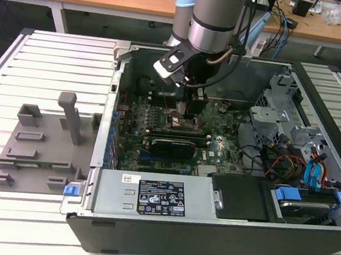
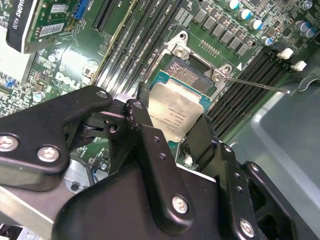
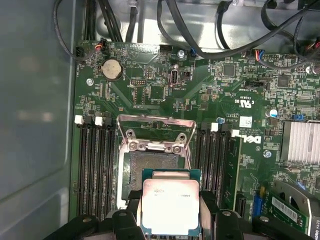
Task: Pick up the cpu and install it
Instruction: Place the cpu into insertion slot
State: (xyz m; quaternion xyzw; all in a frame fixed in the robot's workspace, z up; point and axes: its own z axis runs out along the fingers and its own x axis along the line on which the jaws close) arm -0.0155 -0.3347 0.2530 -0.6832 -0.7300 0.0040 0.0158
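The gripper (image 1: pixel 190 100), at upper centre of the exterior view above the motherboard (image 1: pixel 220 147), pinches the cpu (image 3: pixel 171 206) by opposite edges between its jaws, apparently level for seating, partly over the open socket (image 3: pixel 150 167) with its retaining frame (image 3: pixel 156 131) raised.

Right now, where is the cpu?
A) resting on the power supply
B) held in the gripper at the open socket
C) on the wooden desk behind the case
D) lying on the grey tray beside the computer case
B: in the first wrist view the cpu is clamped from both sides in the gripper, right at the open socket on the motherboard.
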